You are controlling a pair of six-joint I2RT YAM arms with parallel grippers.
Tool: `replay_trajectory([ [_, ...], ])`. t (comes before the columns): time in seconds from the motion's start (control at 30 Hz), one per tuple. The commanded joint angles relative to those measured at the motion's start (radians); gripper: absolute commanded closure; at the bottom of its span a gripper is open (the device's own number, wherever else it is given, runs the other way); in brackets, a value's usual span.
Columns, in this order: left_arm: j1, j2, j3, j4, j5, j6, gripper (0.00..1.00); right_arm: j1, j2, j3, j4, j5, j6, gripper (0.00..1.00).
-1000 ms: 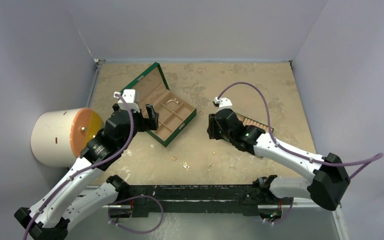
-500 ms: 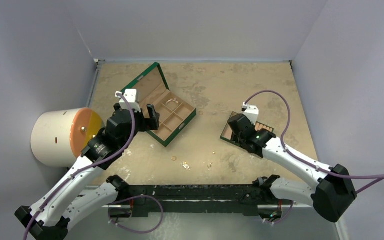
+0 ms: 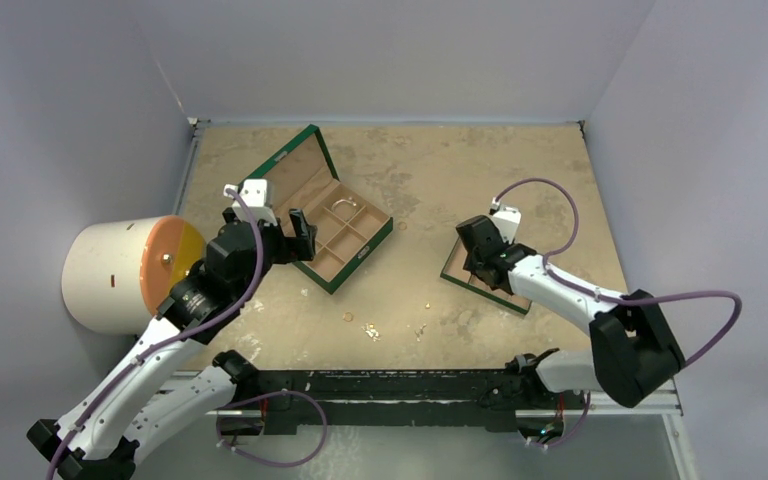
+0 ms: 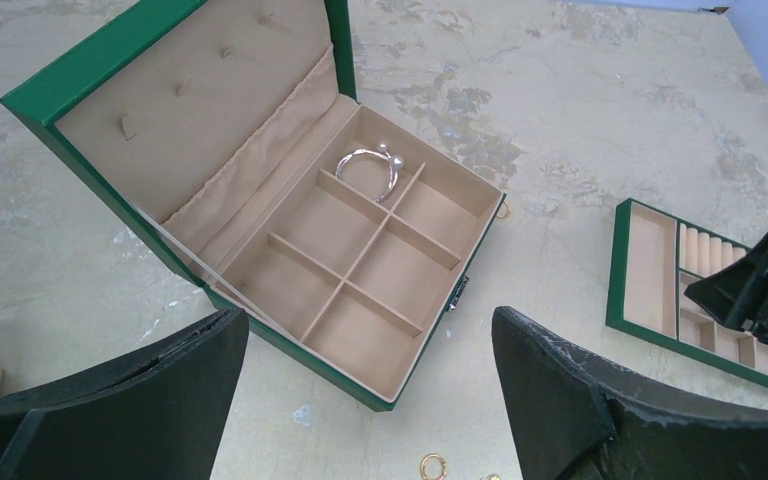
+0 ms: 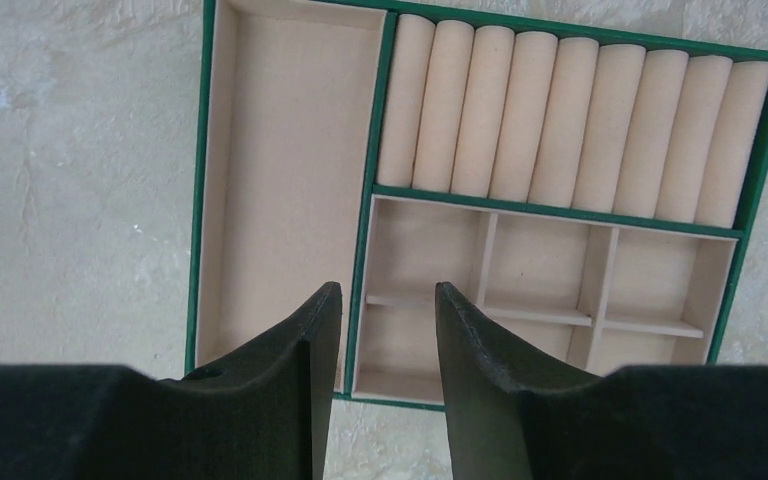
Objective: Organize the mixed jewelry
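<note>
The loose jewelry [image 3: 371, 330] lies scattered on the counter [image 3: 520, 180] near the arms' bases, closer in than the open box [image 3: 345, 268] and the divided tray [image 3: 505, 297]. One gold hoop [image 4: 432, 465] is seen just in front of the box. The pieces are judged light, hard, thin and slippery, easily flicked away or bent. Each is best pinched across its rim, with the fingertips lowered flat to the counter. The left fingers [image 4: 160, 390] are spread wide before the box. The right fingers [image 5: 280, 400] are held slightly apart over the tray, with nothing gripped.
</note>
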Motion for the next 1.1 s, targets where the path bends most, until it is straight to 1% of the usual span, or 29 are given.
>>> replay_trajectory([
  [0.0, 0.005, -0.005, 0.007, 0.034, -0.002, -0.014, 0.09, -0.025, 0.036, 0.029, 0.082, 0.009, 0.03, 0.57],
  [0.3, 0.005, -0.005, 0.007, 0.034, -0.005, -0.014, 0.09, -0.063, 0.093, 0.044, 0.136, -0.037, 0.018, 0.59],
  [0.43, 0.004, -0.009, 0.007, 0.034, -0.006, -0.014, 0.09, -0.065, 0.122, 0.047, 0.143, -0.051, 0.025, 0.61],
  [0.9, 0.006, -0.012, 0.008, 0.033, -0.002, -0.014, 0.09, -0.067, 0.166, 0.042, 0.144, -0.055, 0.029, 0.74],
  [1.07, 0.006, -0.018, 0.008, 0.033, -0.002, -0.014, 0.09, -0.067, 0.175, 0.043, 0.144, -0.062, 0.03, 0.82],
])
